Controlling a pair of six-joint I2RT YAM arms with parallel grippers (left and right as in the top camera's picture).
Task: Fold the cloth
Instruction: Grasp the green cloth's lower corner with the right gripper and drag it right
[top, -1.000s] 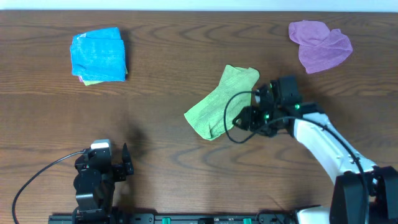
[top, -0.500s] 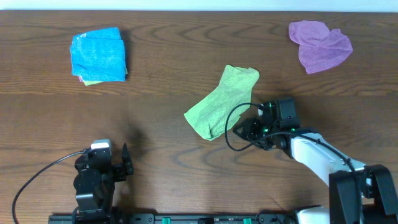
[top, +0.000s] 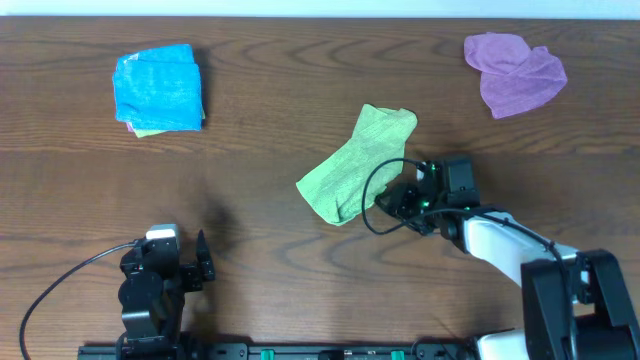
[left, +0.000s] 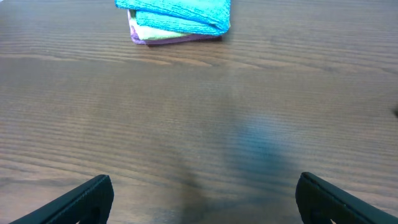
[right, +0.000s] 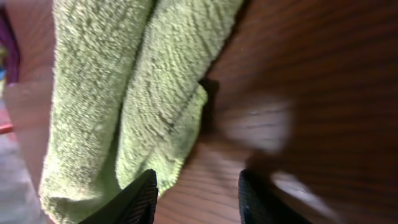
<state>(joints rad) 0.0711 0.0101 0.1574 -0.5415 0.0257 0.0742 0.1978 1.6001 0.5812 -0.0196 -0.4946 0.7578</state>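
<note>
At the right wrist, the jaws of the right gripper (right: 196, 200) are held apart, and blurred table wood is seen between them. One of its fingers (right: 135, 198) lies against the lower edge of the cloth (right: 124, 93) in that view; whether contact is made cannot be told. From overhead, the right gripper (top: 387, 199) is placed low at the right-hand side of the cloth (top: 355, 165), near its lower end, with a black cable (top: 371, 190) looped across the cloth edge. The cloth is lime green and textured, and it is laid near the middle of the table (top: 300, 80) as a long, loosely gathered strip running diagonally, its narrow end toward the far edge and its wider end toward the near left. Lengthwise folds are visible in the right wrist view. The jaws of the left gripper (left: 208, 199) are set wide apart over bare wood, and the left gripper (top: 203, 262) is positioned at the near left of the table, well apart from the cloth. A folded blue cloth (top: 158, 87) is located at the far left, and in the left wrist view the blue cloth (left: 177, 11) is seen on top of a small stack with pale yellow-green and purple layers beneath. A crumpled purple cloth (top: 513, 70) is located at the far right.
</note>
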